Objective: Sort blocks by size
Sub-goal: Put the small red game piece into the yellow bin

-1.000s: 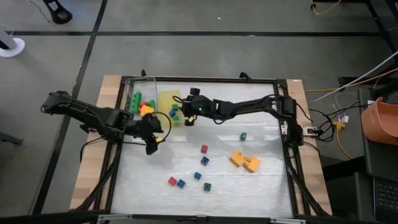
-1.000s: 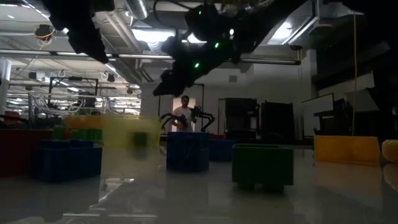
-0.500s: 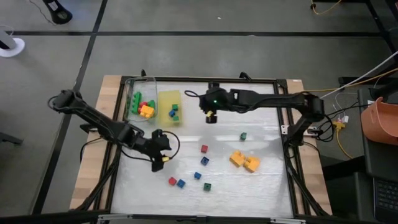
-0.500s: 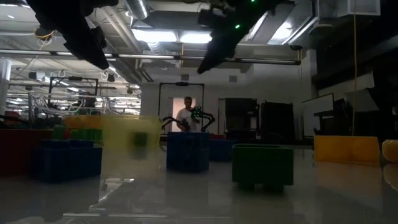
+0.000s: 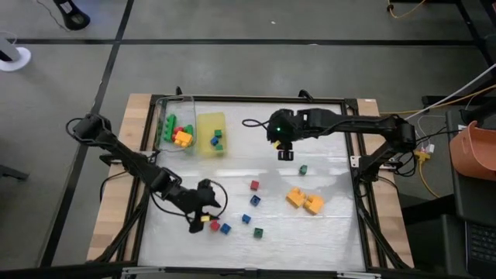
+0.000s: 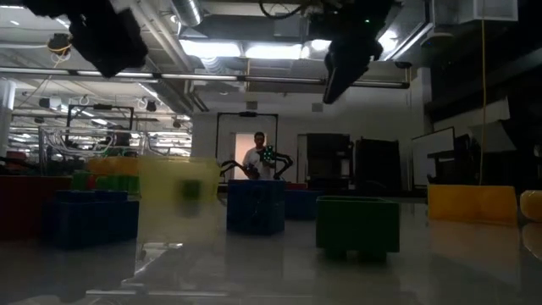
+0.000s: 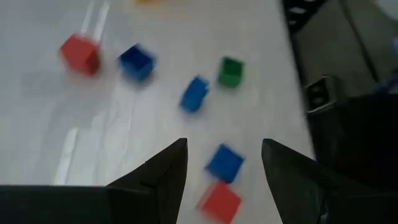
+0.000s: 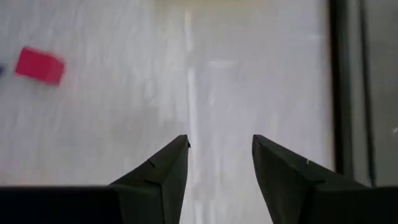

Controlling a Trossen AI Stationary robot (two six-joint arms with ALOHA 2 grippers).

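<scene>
My left gripper point(image 5: 203, 218) point(image 7: 224, 144) is open and empty, well above the near left part of the table. A blue cube point(image 7: 225, 163) and a red cube point(image 7: 219, 202) lie on the table below its fingers; in the high view they are the red cube point(image 5: 215, 225) and blue cube point(image 5: 225, 229). My right gripper point(image 5: 284, 152) point(image 8: 220, 139) is open and empty above bare table, just behind a green cube point(image 5: 303, 169). More loose cubes point(image 5: 254, 200) and two orange bricks point(image 5: 304, 200) lie on the table.
A clear container point(image 5: 164, 124) at the far left holds green, red and orange bricks. Beside it a yellow tray point(image 5: 208, 122) holds two green cubes and a blue cube. A black frame point(image 5: 353, 155) borders the table. A person stands far back in the room point(image 6: 256, 161).
My left gripper has gone from beside the container toward the near edge and a little right, to well above the red and blue cubes. My right gripper has gone from above the yellow tray toward the table's right and slightly nearer, ending behind the green cube.
</scene>
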